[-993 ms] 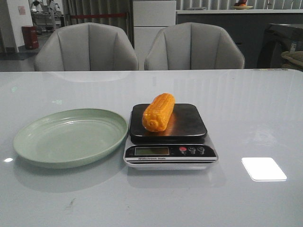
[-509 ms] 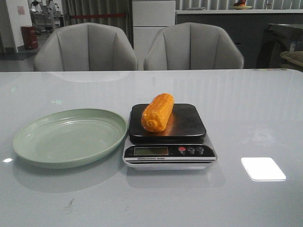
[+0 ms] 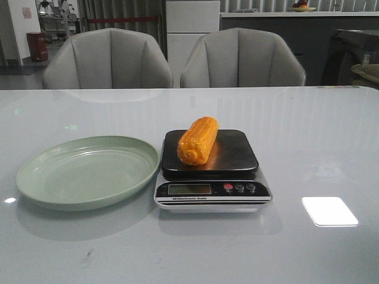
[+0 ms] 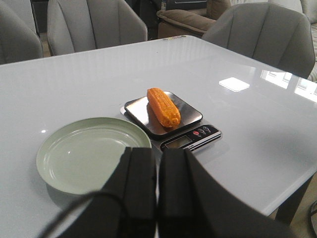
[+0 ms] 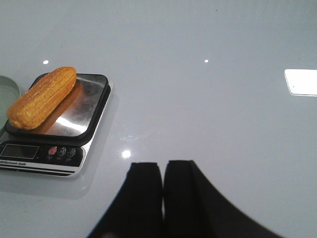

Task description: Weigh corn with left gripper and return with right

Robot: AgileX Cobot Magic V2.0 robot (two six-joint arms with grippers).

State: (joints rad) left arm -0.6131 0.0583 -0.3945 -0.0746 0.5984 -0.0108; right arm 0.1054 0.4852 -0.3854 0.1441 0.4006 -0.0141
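From the front, the corn [image 3: 198,139] lies lengthwise on the left part of the kitchen scale's [image 3: 212,171] black platform, near the middle of the table and toward its front edge, with the empty green plate [image 3: 87,171] just beside the scale on the left; no arm shows here. In the left wrist view the left gripper [image 4: 157,191] hangs well back with its fingers pressed together and empty. In the right wrist view the right gripper [image 5: 163,196] is partly open and empty, off to the scale's right, so the return step looks best done by spreading its fingers, then closing across the cob's middle.
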